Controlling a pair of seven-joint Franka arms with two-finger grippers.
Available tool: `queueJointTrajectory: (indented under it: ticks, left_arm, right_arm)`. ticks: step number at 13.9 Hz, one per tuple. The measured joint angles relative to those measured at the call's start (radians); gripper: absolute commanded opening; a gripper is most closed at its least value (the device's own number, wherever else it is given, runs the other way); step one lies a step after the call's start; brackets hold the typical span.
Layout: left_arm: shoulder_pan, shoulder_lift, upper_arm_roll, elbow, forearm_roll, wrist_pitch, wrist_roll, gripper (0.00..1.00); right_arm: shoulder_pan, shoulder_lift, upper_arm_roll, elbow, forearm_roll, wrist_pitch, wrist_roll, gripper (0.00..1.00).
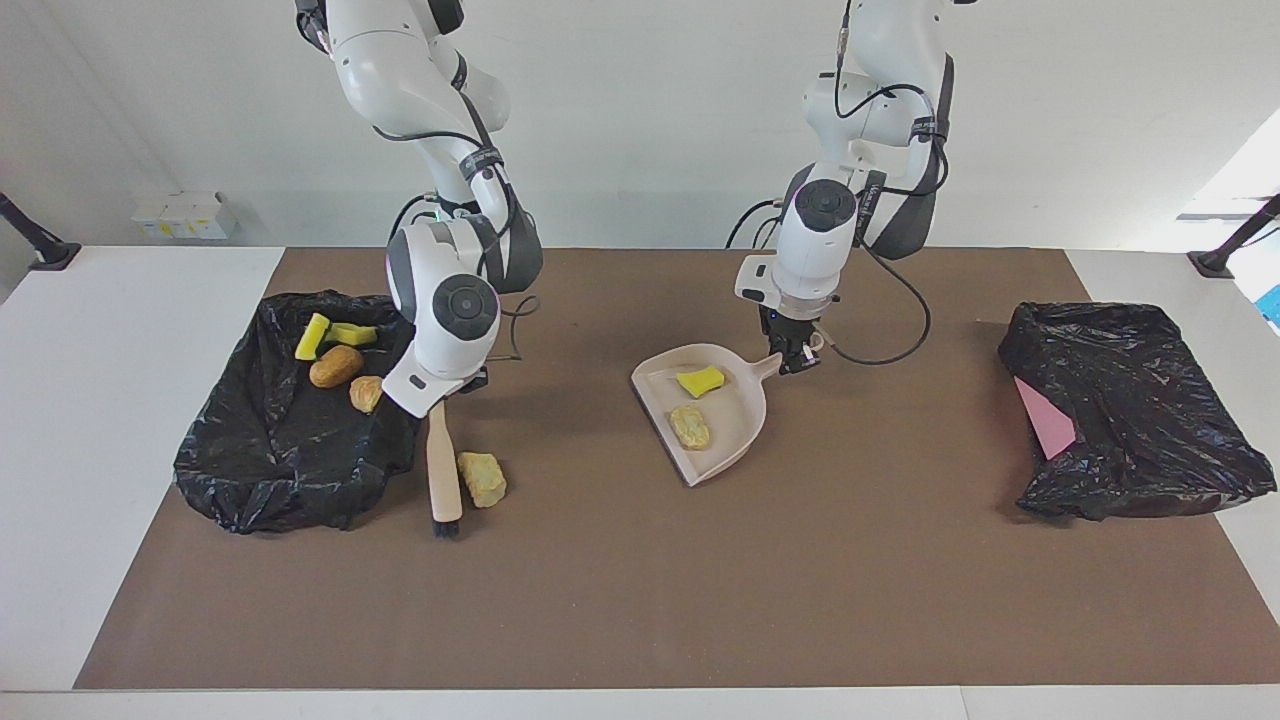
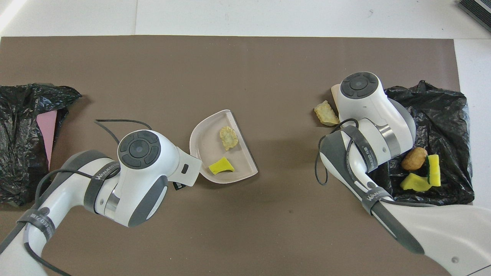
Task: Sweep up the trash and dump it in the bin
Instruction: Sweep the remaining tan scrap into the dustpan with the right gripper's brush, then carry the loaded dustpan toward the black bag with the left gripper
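Observation:
My right gripper [image 1: 441, 394] is shut on the top of the beige brush [image 1: 444, 462], which hangs upright with its black bristles [image 1: 446, 524] at the mat. The brush stands between the black-bagged bin [image 1: 250, 470] and one loose pale yellow lump of trash [image 1: 482, 478] [image 2: 326, 114]. My left gripper [image 1: 797, 359] is shut on the handle of the beige dustpan [image 1: 740, 440] [image 2: 203, 140]. In the pan lie a yellow sponge chunk [image 1: 700, 381] [image 2: 220, 166] and a pale crumbly lump [image 1: 690, 426] [image 2: 229, 138]. Inside the bin are yellow sponge pieces [image 1: 313, 336], a brown oval [image 1: 336, 366] and a tan scrap [image 1: 366, 393].
A second black bag [image 1: 1130, 410] [image 2: 19, 134] with a pink sheet [image 1: 1045, 420] showing in it lies at the left arm's end of the brown mat. A cable loops from the left wrist [image 1: 905, 340]. White boxes [image 1: 185, 214] sit off the mat.

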Motion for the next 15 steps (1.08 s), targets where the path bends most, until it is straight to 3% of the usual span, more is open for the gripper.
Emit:
queueJointTrajectory:
  ticks: [7, 15]
  left_arm:
    - [-0.055, -0.005, -0.007, 0.021, 0.001, -0.104, -0.047, 0.0]
    - [-0.076, -0.008, -0.007, 0.007, 0.002, -0.08, -0.052, 0.0]
  right_arm:
    - [0.134, -0.005, 0.012, 0.003, 0.24, -0.012, 0.0, 0.0]
    - [0.317, -0.057, 0.016, -0.042, 0.487, -0.02, 0.003, 0.0]
